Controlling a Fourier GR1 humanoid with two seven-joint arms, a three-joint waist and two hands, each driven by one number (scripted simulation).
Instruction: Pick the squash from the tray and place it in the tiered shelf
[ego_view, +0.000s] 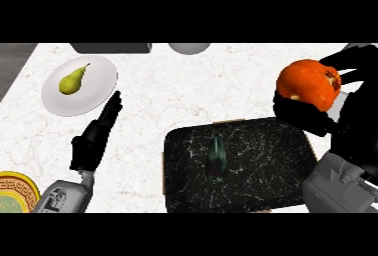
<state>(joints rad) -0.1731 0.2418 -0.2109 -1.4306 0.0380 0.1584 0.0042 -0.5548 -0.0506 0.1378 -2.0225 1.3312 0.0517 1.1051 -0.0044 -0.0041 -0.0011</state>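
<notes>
I see the white marble counter (184, 95) filling the view, its left edge slanting away at the upper left, with a wide bare stretch across the middle. The dark marbled tray (273, 150) sits low and centre-right, its near edge running out of view; a dim greenish streak on it I cannot identify. The white plate (96, 97) lies at the upper left, close to the counter's left edge. The orange squash (310, 82) is off the tray, up at the right beyond the tray's far right corner, with my right hand (299, 116) curled round it from below and behind. My left hand (92, 142) rests on the counter left of the tray, fingers straight, their tips just short of the plate's rim. A pear (71, 81) lies on the plate. A yellow patterned dish (16, 192) is cut by the lower left corner, and two grey shapes (111, 47) are cut by the far edge.
</notes>
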